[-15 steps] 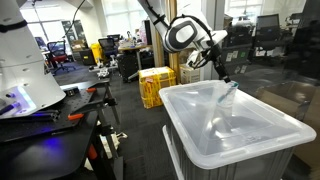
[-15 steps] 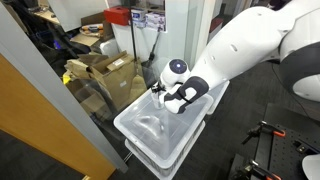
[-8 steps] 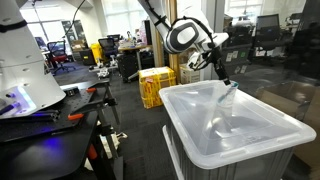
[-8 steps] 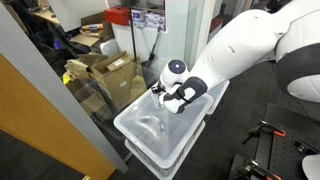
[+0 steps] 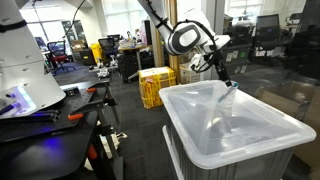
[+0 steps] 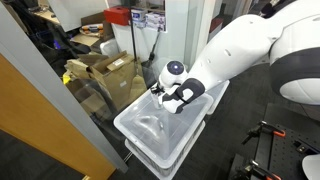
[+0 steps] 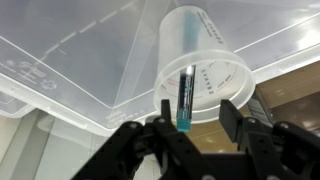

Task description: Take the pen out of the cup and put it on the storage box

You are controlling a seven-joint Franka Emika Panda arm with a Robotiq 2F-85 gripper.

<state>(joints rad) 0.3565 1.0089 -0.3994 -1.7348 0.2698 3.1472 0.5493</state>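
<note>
Here, the end effector is being held spread over the cup, which is standing on the storage box. The pen is leaning inside, off-centre between the fingers. Centring on its upper end is being called for before closing, with the rim being avoided.

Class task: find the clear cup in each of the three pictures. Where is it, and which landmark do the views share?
In an exterior view: the cup stands right of centre on the storage box lid.
In an exterior view: it cannot be made out; the pincer covers that spot.
Wrist view: the cup fills the centre, holding the pen.
Shared landmark: the storage box lid.
</note>
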